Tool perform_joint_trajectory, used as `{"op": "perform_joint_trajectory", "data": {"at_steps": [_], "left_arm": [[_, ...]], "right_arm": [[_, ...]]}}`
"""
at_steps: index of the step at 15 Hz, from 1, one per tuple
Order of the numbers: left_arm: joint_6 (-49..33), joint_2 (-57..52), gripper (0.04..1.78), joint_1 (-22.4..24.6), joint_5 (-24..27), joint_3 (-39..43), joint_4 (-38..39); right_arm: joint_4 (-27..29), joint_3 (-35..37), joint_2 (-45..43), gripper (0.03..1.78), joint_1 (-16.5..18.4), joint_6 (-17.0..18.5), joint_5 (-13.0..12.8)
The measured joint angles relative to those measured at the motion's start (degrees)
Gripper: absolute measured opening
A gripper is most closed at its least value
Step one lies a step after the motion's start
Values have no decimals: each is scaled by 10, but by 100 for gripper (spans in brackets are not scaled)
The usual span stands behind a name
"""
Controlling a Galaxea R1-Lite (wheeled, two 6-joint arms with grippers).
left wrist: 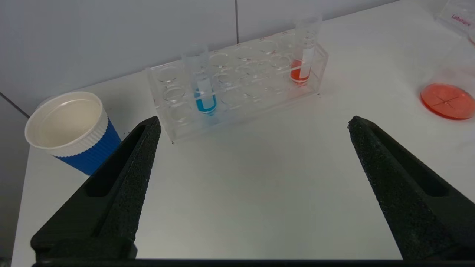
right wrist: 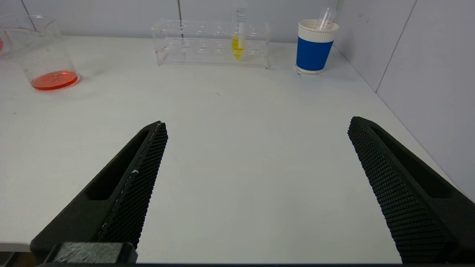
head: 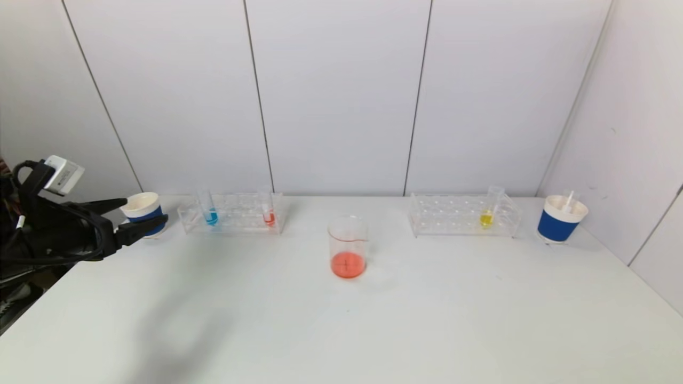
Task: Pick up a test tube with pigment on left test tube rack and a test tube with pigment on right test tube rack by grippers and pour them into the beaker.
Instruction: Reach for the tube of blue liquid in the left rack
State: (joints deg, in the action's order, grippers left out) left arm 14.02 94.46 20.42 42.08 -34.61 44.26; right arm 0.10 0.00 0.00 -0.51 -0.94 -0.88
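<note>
The clear left rack [head: 232, 214] [left wrist: 237, 79] holds a tube of blue pigment [head: 209, 209] [left wrist: 203, 87] and a tube of red pigment [head: 268, 211] [left wrist: 302, 59]. The clear right rack [head: 463, 215] [right wrist: 209, 42] holds a tube of yellow pigment [head: 488, 210] [right wrist: 238, 40]. The glass beaker [head: 347, 248] [right wrist: 44, 52] with orange-red liquid stands in the middle; its base shows in the left wrist view [left wrist: 447, 101]. My left gripper [head: 144, 216] [left wrist: 254, 124] is open and empty at the table's left edge, short of the left rack. My right gripper [right wrist: 256, 124] is open and empty over the table's near right, out of the head view.
A blue and white paper cup [head: 142, 213] [left wrist: 72, 129] stands left of the left rack, close to my left fingertips. Another blue cup [head: 558, 218] [right wrist: 315, 46] holding an empty tube stands right of the right rack. White walls close the back and the right side.
</note>
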Motion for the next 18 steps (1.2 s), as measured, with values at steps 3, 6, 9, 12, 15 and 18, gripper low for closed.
{"op": "perform_joint_trajectory", "data": {"at_steps": [3, 6, 9, 12, 15, 18], "left_arm": [[5, 46, 176, 9, 5, 3, 68], [7, 76, 176, 10, 4, -1, 98], [23, 108, 176, 7, 3, -25, 99], [25, 139, 176, -10, -3, -48, 99], [25, 160, 176, -32, -41, -62, 99], [24, 174, 176, -50, -72, -79, 99]], "right_arm": [[0, 0, 0, 177, 0, 0, 0], [0, 0, 0, 177, 0, 0, 0], [0, 0, 0, 177, 0, 0, 0], [0, 0, 0, 177, 0, 0, 0], [0, 0, 0, 177, 0, 0, 0], [0, 0, 0, 177, 0, 0, 0]]}}
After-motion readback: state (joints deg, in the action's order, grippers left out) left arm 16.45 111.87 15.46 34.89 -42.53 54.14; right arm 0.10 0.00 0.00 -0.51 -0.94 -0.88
